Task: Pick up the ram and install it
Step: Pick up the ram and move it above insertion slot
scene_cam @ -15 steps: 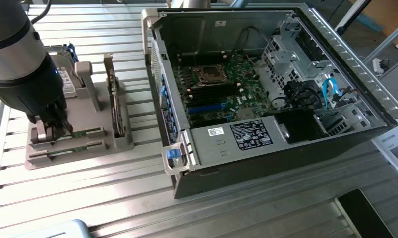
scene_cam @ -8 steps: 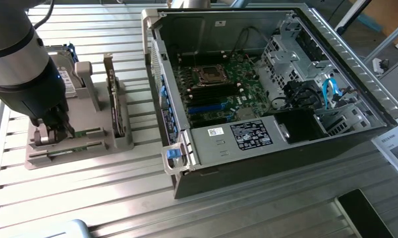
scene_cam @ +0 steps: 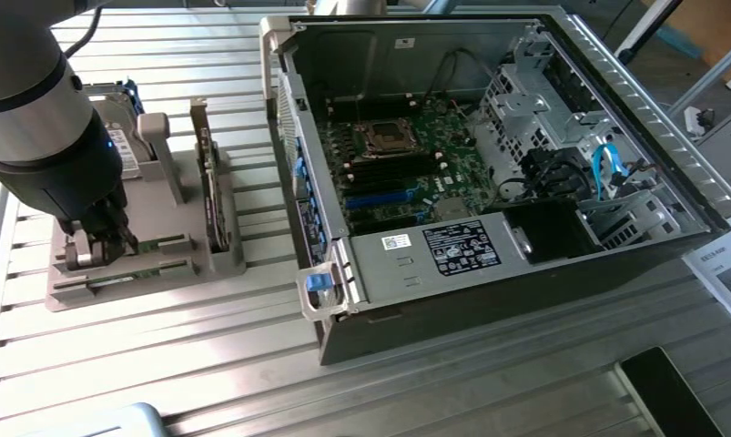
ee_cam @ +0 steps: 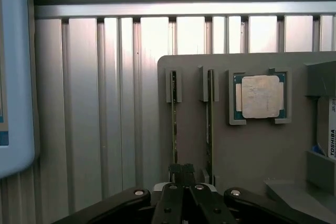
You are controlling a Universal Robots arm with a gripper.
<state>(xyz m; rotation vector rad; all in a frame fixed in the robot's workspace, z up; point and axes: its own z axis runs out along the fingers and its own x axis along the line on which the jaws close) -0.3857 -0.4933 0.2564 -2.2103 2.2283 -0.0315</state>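
The pincer (ee_cam: 181, 174) is down at the grey holder (ee_cam: 252, 150) on the slatted metal desk (ee_cam: 105, 103). Its fingers are pressed tight together on nothing, over the near end of the ram (ee_cam: 174, 124). The ram stands on edge in its slot in the holder, a thin green stick. A second green stick (ee_cam: 209, 119) stands in the next slot, just beside the ram and between it and a processor (ee_cam: 259, 96). The processor lies flat in a square pocket, metal lid up; any marking on the lid is too faint to read.

At the far side of the holder a hard drive (ee_cam: 331, 135) carries a white label where I can read "TOSHIBA"; the finer print is beyond me.

From the exterior view, the arm comes down over the holder's end on the exterior view's left. A taller card with a metal bracket (scene_cam: 216, 182) stands upright in the holder.

Well apart, towards the exterior view's right, an open computer case (scene_cam: 656, 100) lies on the desk with its motherboard (scene_cam: 390, 164) exposed. The metal box in the case's near corner wears a black label (scene_cam: 469, 248) with white print and a small white sticker (scene_cam: 396, 241). Both are too small to read.
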